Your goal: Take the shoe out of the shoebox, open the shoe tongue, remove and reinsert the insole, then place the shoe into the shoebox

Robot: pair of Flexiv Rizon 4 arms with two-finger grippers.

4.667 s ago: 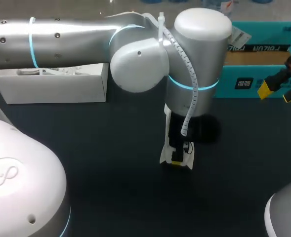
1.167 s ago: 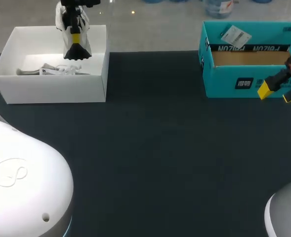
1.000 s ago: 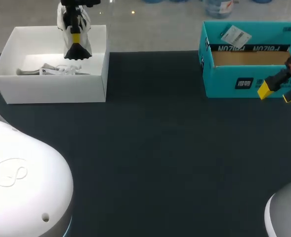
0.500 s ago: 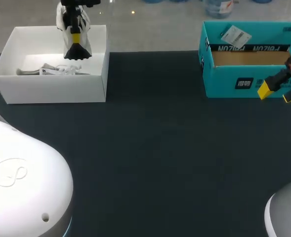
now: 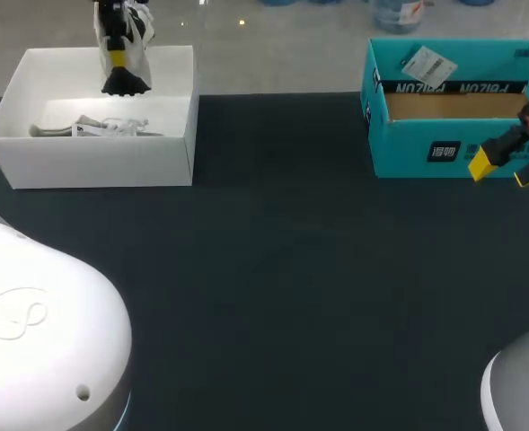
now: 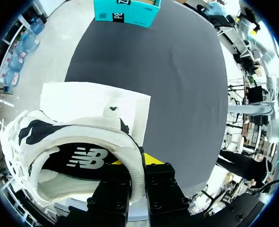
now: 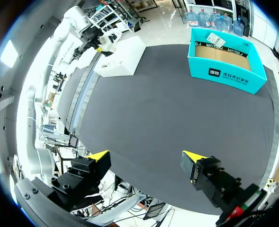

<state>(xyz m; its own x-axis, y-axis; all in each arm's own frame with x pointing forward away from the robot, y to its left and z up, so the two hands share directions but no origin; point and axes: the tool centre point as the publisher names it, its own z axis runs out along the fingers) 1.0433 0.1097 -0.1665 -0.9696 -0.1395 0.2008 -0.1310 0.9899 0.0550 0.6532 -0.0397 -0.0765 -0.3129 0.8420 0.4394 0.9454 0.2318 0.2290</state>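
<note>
A white and black shoe (image 6: 58,137) hangs in my left gripper (image 6: 138,163), which is shut on the shoe's padded collar edge. In the head view the left gripper (image 5: 116,59) holds the shoe (image 5: 140,25) above the back wall of the white box (image 5: 93,162) at the far left. The other shoe lies inside that box. The teal box (image 5: 426,144) with a brown cardboard floor stands at the far right. My right gripper (image 5: 506,166) is open just in front of the teal box, and nothing is between its fingers (image 7: 97,156).
The dark table top (image 5: 282,287) stretches between the two boxes. A white tag (image 5: 426,65) lies on the teal box's back rim. In the right wrist view the teal box (image 7: 227,71) and the white box (image 7: 122,59) sit far ahead of the gripper.
My left gripper has carried the shoe from the table's middle to the white box, and in the last half second it shifted slightly left and upward. The right arm has kept still.
</note>
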